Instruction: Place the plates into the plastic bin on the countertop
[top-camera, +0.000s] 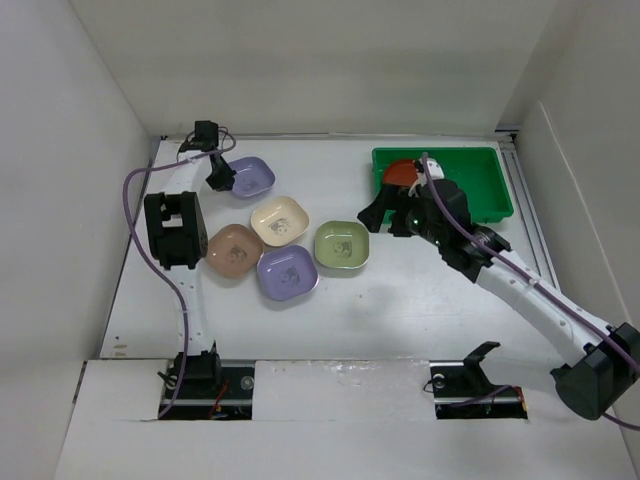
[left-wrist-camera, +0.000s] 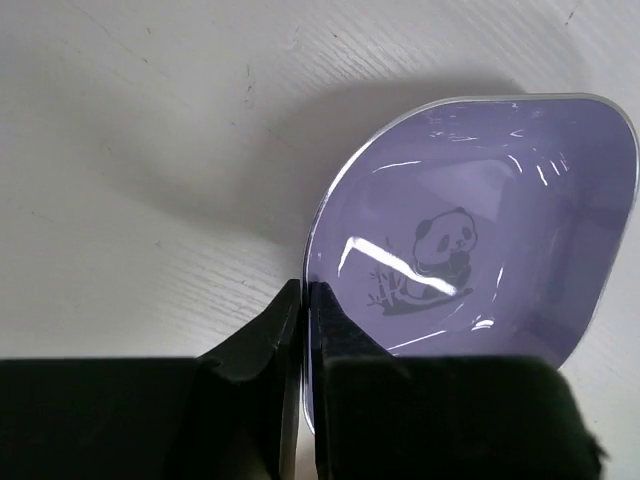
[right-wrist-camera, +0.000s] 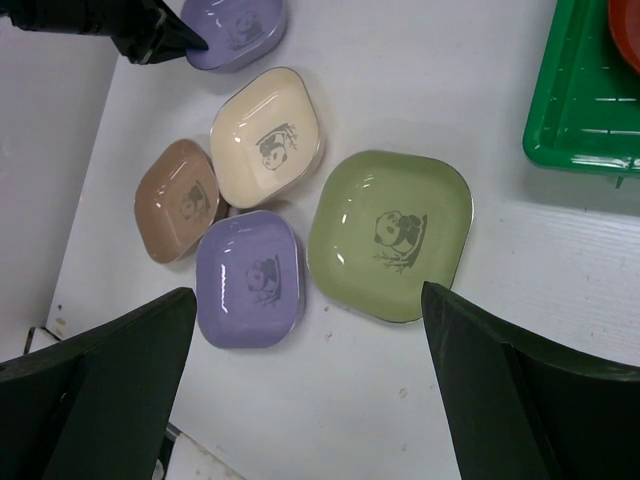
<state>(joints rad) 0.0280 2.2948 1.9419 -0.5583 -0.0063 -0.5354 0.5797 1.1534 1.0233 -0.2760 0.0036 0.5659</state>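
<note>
My left gripper (top-camera: 222, 178) is shut on the rim of a lavender plate (top-camera: 250, 177), which takes up the right half of the left wrist view (left-wrist-camera: 470, 240). Cream (top-camera: 279, 221), tan-pink (top-camera: 234, 250), a second lavender (top-camera: 287, 272) and olive-green (top-camera: 342, 245) plates lie together on the white countertop (top-camera: 400, 300). My right gripper (top-camera: 388, 212) is open and empty, hovering between the olive-green plate and the green plastic bin (top-camera: 490, 185). A red-orange plate (top-camera: 402, 172) lies in the bin's left end. The right wrist view shows the olive-green plate (right-wrist-camera: 390, 236) and the second lavender plate (right-wrist-camera: 250, 280).
White walls enclose the countertop on the left, back and right. A rail runs along the right side by the bin. The arm bases stand at the near edge. The bin's corner (right-wrist-camera: 585, 110) shows in the right wrist view.
</note>
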